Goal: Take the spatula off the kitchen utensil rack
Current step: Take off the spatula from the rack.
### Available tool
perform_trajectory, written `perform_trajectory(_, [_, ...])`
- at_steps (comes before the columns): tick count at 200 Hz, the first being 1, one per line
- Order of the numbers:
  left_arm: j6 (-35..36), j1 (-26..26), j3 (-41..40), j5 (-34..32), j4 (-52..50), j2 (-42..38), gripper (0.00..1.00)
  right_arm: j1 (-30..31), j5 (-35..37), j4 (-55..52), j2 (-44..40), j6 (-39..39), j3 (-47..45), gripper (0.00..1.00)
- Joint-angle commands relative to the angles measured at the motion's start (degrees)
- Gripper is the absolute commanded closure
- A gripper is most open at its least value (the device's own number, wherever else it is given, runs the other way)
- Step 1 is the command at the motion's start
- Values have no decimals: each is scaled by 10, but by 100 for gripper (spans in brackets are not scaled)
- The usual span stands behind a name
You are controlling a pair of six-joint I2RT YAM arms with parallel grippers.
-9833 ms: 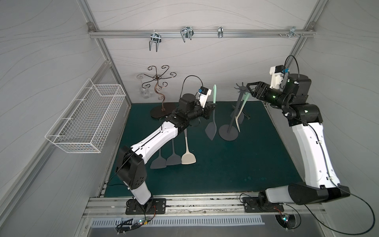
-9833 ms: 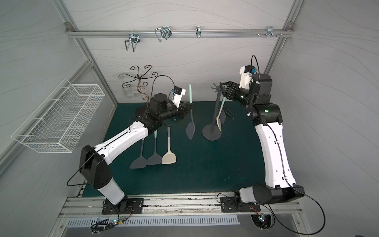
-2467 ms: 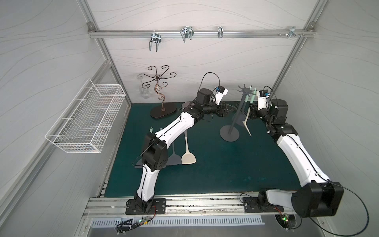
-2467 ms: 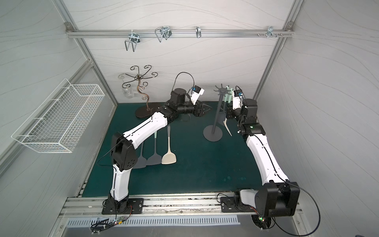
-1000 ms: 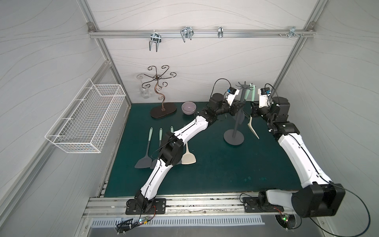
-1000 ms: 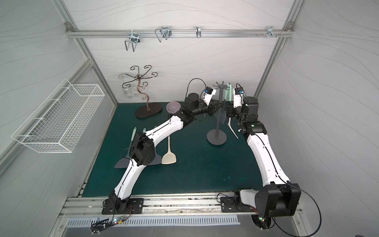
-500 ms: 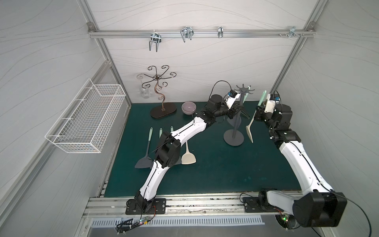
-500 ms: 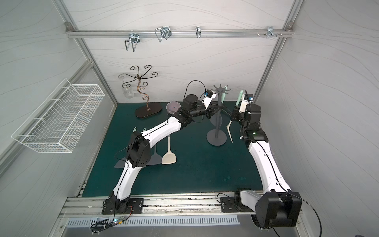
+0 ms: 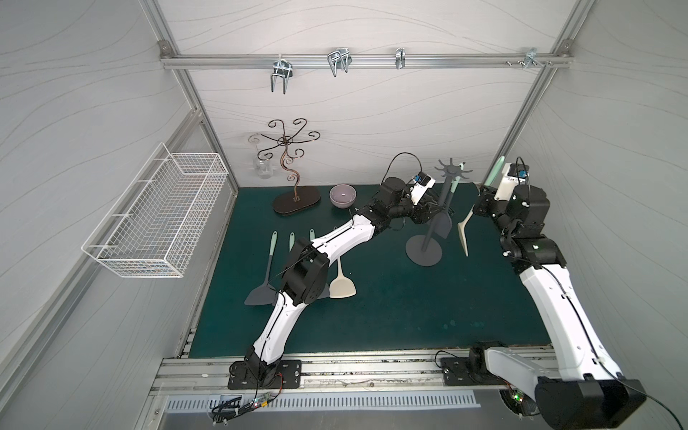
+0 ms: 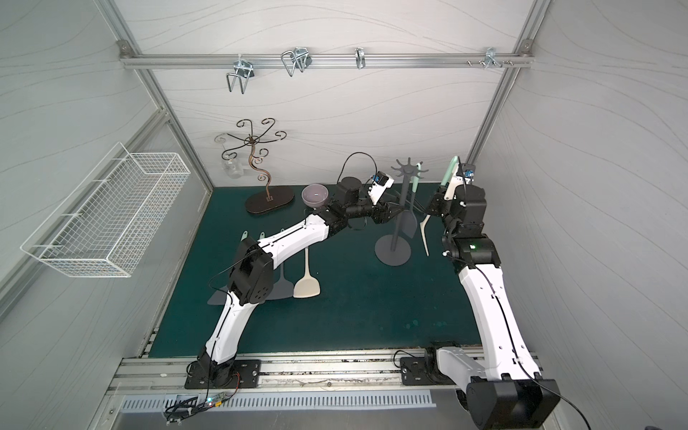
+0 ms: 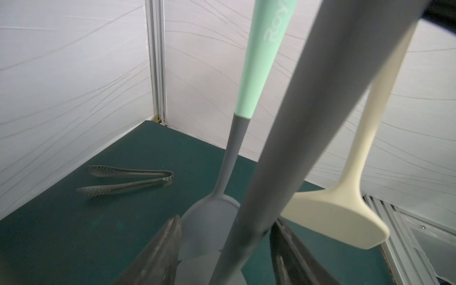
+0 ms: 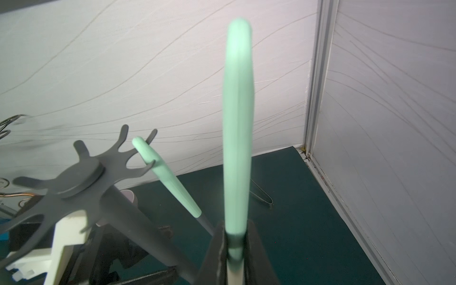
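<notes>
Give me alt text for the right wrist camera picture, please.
The right gripper is shut on the mint-green handle of a spatula, held clear of the dark grey rack. A second mint-handled utensil hangs from one of the rack's hooks.

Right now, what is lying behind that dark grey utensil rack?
Metal tongs lie on the green mat behind the kitchen utensil rack, near the back wall. In both top views the rack and the grey spatula hanging on it mostly hide them.

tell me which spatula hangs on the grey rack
The grey-bladed spatula hooked on the crown of the rack. The cream-bladed spatula is off it, held by the right gripper; the others lie on the mat.
</notes>
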Motion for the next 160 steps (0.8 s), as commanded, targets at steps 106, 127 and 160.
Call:
perform_trajectory(106, [-87,-4,-474,-167,-45,-466,45,356,304,-191,-174,241,-105,100])
perform_trajectory(127, [-95,-31,-567,-211,-79,-584,42,488,399,-177,-138,247,-99,100])
perform_trajectory(160, [-127,-82,-583,-237,-175,-672,38,627,482,-148,-29,248,-53,100])
